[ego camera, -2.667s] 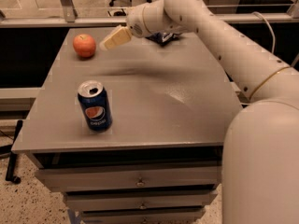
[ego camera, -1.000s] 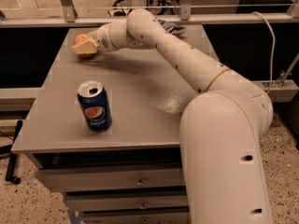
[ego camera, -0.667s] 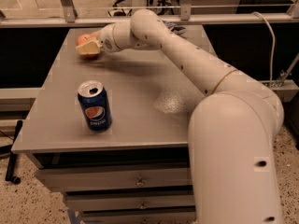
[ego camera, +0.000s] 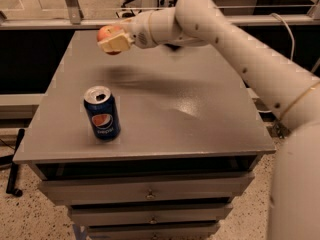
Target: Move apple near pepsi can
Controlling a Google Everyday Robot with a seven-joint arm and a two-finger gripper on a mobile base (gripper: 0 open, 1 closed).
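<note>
While gripper (ego camera: 114, 40) jaws clasp apple (ego camera: 106, 31) above table (ego camera: 200, 109) back-left edge, pepsi can (ego camera: 102, 113) sits nr front-left edge.

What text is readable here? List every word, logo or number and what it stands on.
"pepsi": small, blurred wordmark under the red-white-blue globe on the pepsi can.
No text on the apple, the end effector gripping it above the table's far left, or the drawers.
</note>
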